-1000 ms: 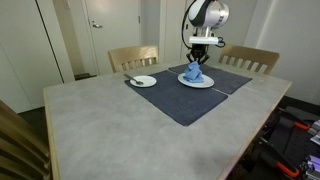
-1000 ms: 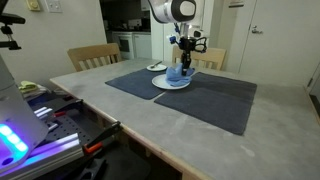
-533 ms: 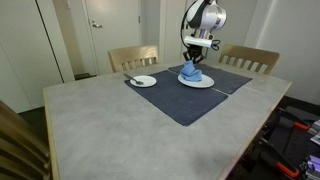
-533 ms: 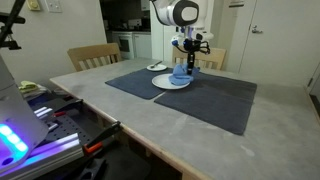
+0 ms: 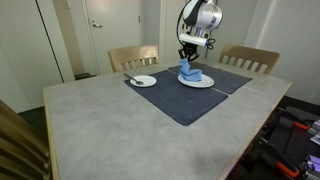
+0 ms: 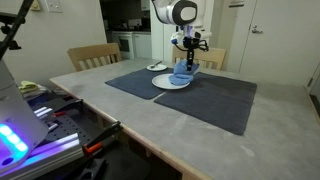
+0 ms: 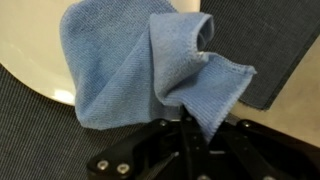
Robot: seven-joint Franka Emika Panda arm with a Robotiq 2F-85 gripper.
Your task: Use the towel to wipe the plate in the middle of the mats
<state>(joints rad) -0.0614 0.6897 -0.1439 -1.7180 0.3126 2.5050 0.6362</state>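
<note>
Pincer (image 5: 190, 62) of mine is clenched on the bunched blue towel (image 7: 130, 60), whose lower part rests on the white plate (image 5: 207, 83). That plate sits on the dark mats (image 5: 190, 105) on the gray surface (image 5: 100, 120), near a smaller plate (image 5: 143, 81).

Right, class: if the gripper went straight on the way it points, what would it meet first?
It points down. The blue towel it holds hangs right under the gripper, so that comes first, then probably the white plate beneath it; the gap to the plate is unclear.
</note>
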